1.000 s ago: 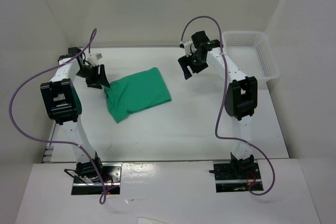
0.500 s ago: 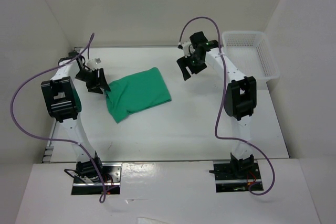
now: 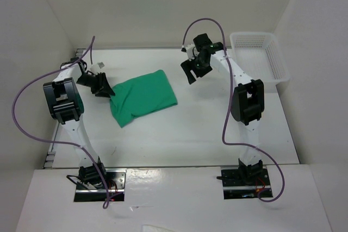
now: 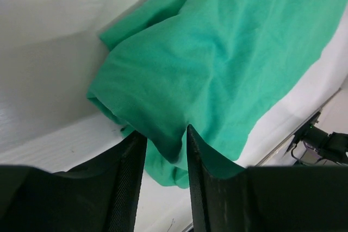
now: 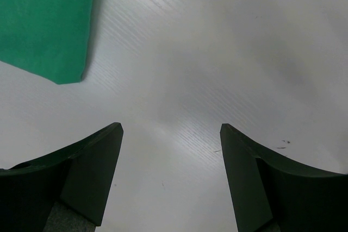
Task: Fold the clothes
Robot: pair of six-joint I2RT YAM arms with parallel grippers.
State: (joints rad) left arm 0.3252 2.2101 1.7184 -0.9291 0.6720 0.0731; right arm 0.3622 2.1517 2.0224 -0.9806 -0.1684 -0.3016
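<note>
the shirt (image 3: 143,97) lies folded into a rough rectangle on the white table (image 3: 185,129), left of centre, its long axis running from near-left to far-right. its surface is softly creased, and the near-left end looks thicker and more bunched than the far-right end, which lies flat with a clean corner.

the left gripper (image 3: 104,88) sits at the shirt's left edge, low on the cloth. in the left wrist view its two black fingers (image 4: 130,177) stand narrow and nearly parallel, with a raised fold of green fabric filling the gap between them and touching both inner faces. the fold bulges up just beyond the fingertips, and the layered edge of the shirt shows to the left of it, resting on the table.

the right gripper (image 3: 193,70) hangs above bare table just beyond the shirt's far-right corner, apart from the cloth. its jaws are spread wide and hold nothing; in the right wrist view only white table shows between them, with the shirt's corner off to the upper left.

a white mesh basket (image 3: 251,35) stands at the far-right corner of the table, well apart from the shirt.
</note>
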